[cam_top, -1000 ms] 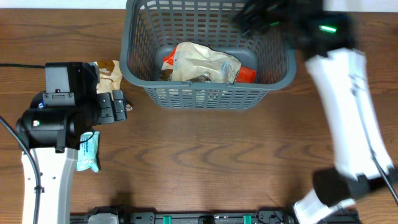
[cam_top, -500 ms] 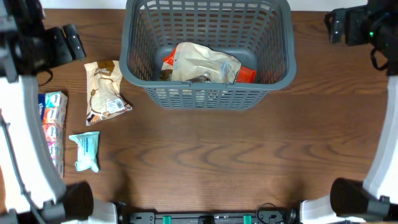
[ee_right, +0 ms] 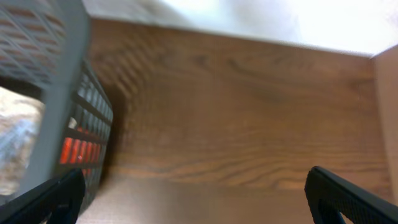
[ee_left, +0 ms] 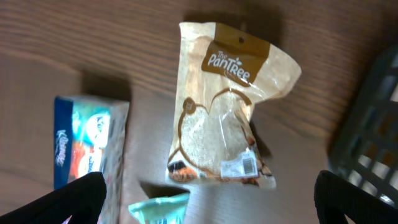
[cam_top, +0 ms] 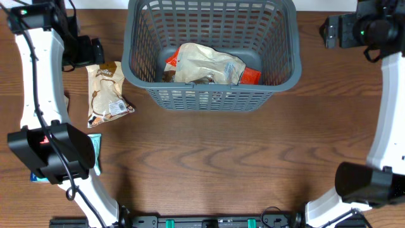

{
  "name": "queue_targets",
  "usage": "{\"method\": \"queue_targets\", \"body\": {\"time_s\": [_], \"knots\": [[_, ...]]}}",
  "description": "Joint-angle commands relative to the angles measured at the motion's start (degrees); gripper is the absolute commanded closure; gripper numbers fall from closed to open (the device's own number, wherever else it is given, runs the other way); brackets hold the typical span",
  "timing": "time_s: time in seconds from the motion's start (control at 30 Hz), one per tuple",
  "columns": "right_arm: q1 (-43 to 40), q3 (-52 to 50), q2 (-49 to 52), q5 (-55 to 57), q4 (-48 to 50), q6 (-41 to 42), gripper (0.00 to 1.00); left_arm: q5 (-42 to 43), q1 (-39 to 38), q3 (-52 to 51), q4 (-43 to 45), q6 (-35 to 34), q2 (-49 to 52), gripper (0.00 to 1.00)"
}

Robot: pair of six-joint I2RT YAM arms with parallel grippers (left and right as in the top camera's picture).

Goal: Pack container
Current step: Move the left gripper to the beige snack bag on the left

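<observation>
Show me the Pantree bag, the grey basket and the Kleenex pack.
Pantree bag [ee_left: 224, 115], left wrist view, middle of its front.
grey basket [cam_top: 209, 98], overhead view, near slotted wall.
Kleenex pack [ee_left: 90, 143], left wrist view, printed top face.

Brown wood-grain worktop [cam_top: 209, 164] is being viewed from above. A beige PanTree packet [ee_left: 227, 112] is lying flat on it, with pale contents being shown through a clear window. A blue Kleenex pack [ee_left: 87, 146] is being seen just beside it. A teal packet [ee_left: 158, 208] is being cut off by the lower frame edge, between the two.
</observation>
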Motion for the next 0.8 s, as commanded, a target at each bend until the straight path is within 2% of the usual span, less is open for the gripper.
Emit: {"method": "queue_targets", "body": {"time_s": [0.0, 0.17, 0.5, 0.77], "knots": [[-0.9, 0.02, 3.34, 0.55, -0.68, 1.16, 0.01, -0.31, -0.66, -3.8, 2.8, 2.49, 0.42, 0.01], [-0.87, 0.02, 5.95, 0.37, -0.44, 2.67, 0.01, 1.68, -1.42, -10.71, 9.9, 3.02, 0.42, 0.01], [-0.79, 0.02, 6.97, 0.35, -0.24, 3.04, 0.01, 1.92, -1.88, -32.2, 26.34, 3.52, 0.42, 0.01], [-0.79, 0.02, 6.97, 0.35, -0.66, 3.04, 0.01, 1.9, -1.86, -40.59, 34.36, 6.67, 0.44, 0.01]]}}
